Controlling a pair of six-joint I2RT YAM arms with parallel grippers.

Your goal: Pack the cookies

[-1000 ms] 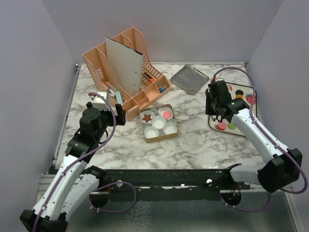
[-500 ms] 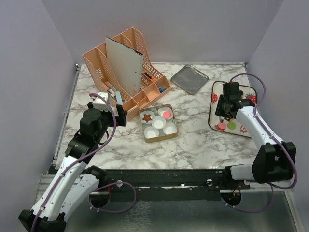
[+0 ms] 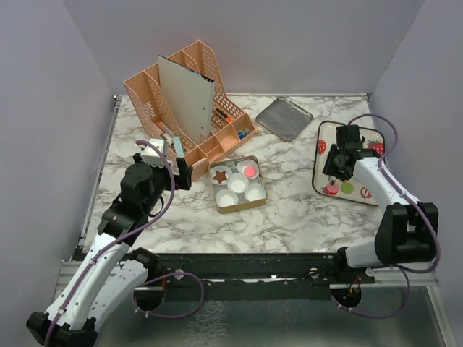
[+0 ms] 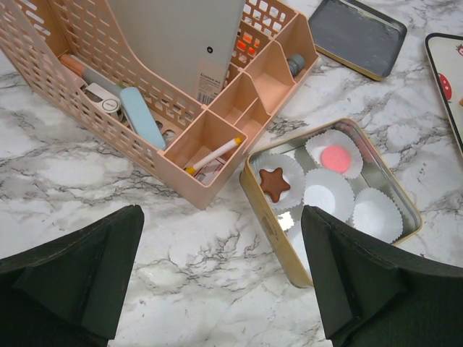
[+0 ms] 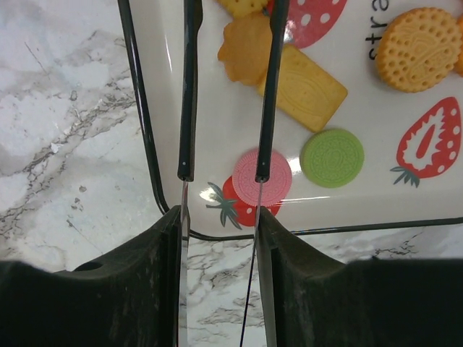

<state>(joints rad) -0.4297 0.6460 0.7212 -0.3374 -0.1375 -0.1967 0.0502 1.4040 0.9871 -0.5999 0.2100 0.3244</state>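
Cookies lie on a white strawberry-print tray. The right wrist view shows this tray with an orange flower cookie, a yellow rectangle, a pink round, a green round and a yellow round. My right gripper hangs open over the tray's near left part. Its thin fingers straddle the pink round's edge and hold nothing. A gold tin holds white paper cups, a brown star and a pink round. My left gripper is open and empty, left of the tin.
A pink mesh desk organizer with a grey folder stands at the back left, and also shows in the left wrist view. The grey tin lid lies at the back centre. Purple walls close in three sides.
My right arm has swung right, from the tray's left edge to over the tray, then settled slightly farther in. The left arm has hardly moved.
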